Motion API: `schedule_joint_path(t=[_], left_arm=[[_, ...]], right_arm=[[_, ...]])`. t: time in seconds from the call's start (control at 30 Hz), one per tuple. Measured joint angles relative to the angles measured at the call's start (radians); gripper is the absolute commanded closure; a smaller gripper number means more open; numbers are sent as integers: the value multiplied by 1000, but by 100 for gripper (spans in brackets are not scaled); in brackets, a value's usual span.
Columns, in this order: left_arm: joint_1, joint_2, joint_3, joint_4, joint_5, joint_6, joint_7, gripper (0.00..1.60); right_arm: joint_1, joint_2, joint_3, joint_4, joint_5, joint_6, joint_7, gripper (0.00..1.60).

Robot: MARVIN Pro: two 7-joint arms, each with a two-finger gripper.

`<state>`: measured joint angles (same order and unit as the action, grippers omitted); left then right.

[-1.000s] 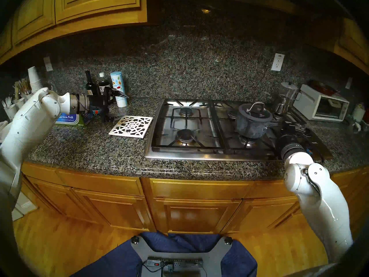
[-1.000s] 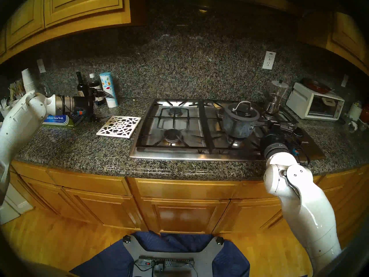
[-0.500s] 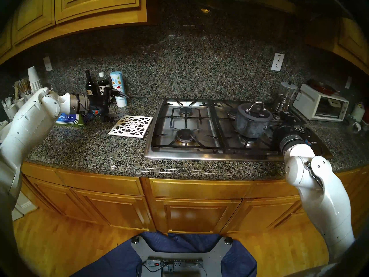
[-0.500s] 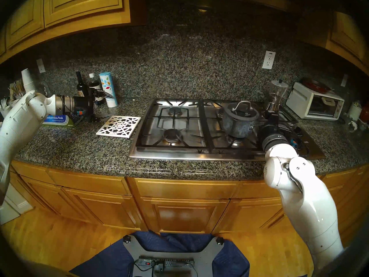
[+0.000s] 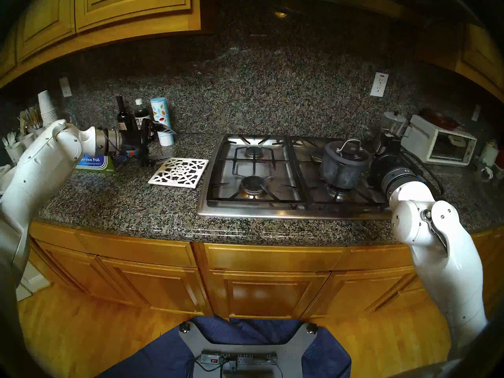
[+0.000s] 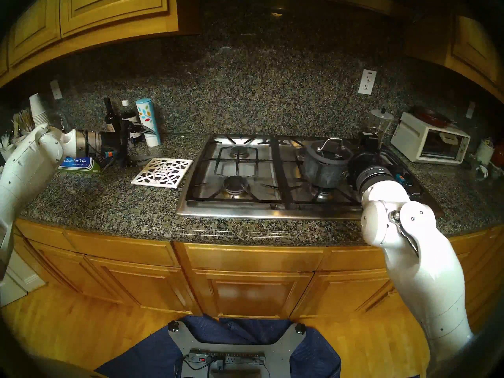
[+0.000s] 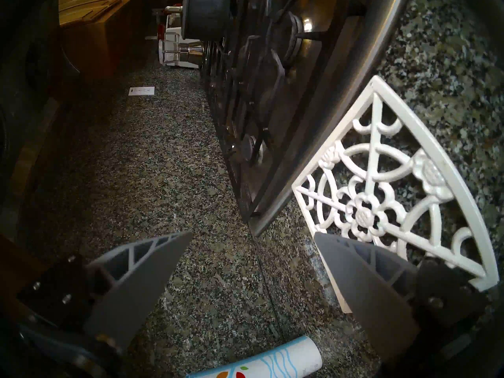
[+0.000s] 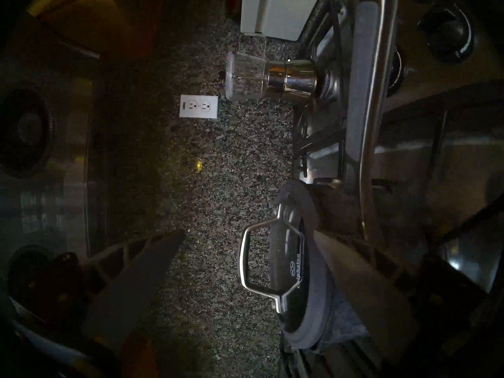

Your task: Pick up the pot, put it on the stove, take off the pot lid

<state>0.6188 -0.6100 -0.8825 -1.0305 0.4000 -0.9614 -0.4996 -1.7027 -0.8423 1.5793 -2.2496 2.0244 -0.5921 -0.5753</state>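
Pot (image 5: 342,168) stands on the near right burner of the stove (image 5: 218,205), with the pot lid (image 5: 351,154) closed on it. By judgement the pot is heavy and stiff, and the glass lid is fragile and smooth, so its rim gives a poor hold. The arched metal loop (image 8: 255,260) on top looks the best place to take it. The right pincer (image 8: 245,238) is wide open and holds nothing; it is just beside the lid, to its right. The left pincer (image 7: 252,235) is also wide open and empty, over the counter (image 5: 122,200) near the white trivet (image 5: 178,173).
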Motion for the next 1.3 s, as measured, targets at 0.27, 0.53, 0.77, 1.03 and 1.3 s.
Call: schedule_joint_path(t=[0.27,0.53,0.77,1.03,1.3], left_arm=[[0,0,0,0,0,0,0,0],[0,0,0,0,0,0,0,0],[0,0,0,0,0,0,0,0],[0,0,0,0,0,0,0,0],[0,0,0,0,0,0,0,0]], right_arm=[[-2,1,-2,-30,-6,-23,-33,0],[-29,2,-5,-95,-25,-68,-84,0],[-81,2,-11,-134,-53,-111,-102,0],[-119,3,-7,-134,-68,-130,-91,0],[-125,2,1,-78,-61,-110,-56,0]])
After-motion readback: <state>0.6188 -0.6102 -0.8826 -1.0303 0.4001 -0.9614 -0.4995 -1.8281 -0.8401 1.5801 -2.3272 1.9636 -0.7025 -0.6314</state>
